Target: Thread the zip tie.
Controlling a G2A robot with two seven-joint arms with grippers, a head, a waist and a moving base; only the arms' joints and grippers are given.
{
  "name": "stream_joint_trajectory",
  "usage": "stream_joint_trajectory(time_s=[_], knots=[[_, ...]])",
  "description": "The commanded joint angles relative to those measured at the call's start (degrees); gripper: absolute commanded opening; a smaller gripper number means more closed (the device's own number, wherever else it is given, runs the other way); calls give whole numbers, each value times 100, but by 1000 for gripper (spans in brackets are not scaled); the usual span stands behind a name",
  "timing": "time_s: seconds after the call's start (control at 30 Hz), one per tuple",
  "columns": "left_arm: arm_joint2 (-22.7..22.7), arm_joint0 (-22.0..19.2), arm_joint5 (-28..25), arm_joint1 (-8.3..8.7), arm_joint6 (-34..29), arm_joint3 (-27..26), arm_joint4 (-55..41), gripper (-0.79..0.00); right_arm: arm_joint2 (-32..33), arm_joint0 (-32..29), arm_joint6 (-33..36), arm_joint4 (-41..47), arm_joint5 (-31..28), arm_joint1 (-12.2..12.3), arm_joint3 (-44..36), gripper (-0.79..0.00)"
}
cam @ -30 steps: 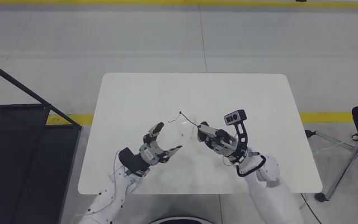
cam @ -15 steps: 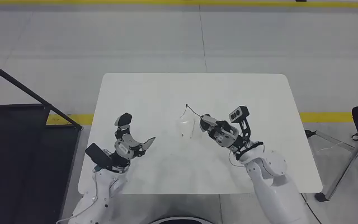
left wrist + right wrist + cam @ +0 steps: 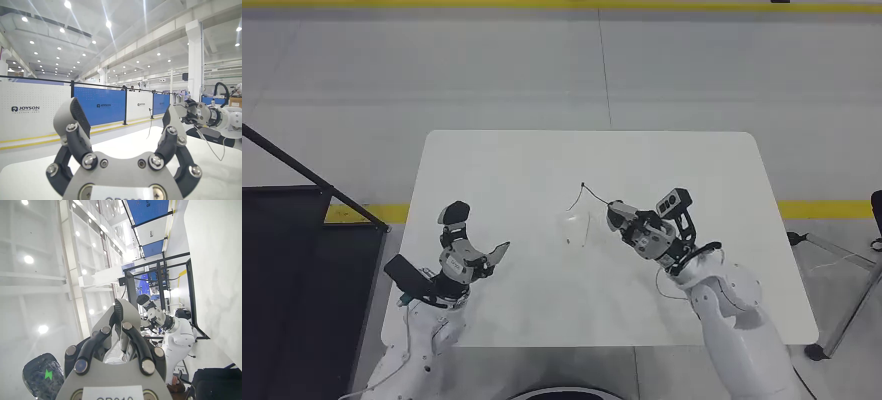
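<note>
The left arm (image 3: 422, 335) reaches over the near left part of the surface, with its forearm pointing away from the body. The left tool (image 3: 476, 236) is turned a little toward the middle. Its two fingers (image 3: 79, 113) stand wide apart, with the ribbed pads facing each other across the gap. The right arm (image 3: 727, 300) is bent at the elbow at the near right side, and its forearm is directed toward the centre of the surface. The right tool (image 3: 613, 210) points to the left and a little away. Its fingers (image 3: 118, 315) are pressed together, and they pinch one end of the zip tie (image 3: 594, 195).
</note>
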Motion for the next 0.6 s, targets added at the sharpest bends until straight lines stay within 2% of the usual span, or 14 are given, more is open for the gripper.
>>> stream_joint_trajectory(time_s=[0.0, 0.27, 0.43, 0.57], knots=[[0, 0, 0, 0, 0, 0, 0, 0, -6, 22, -184, 187, 387, -3, -15, -785], [0, 0, 0, 0, 0, 0, 0, 0, 17, 519, -833, 929, 2248, -5, 288, -785], [0, 0, 0, 0, 0, 0, 0, 0, 76, 809, -771, 1384, 3200, 19, 539, -785], [0, 0, 0, 0, 0, 0, 0, 0, 123, 955, -683, 1558, 3736, 54, 668, -785]])
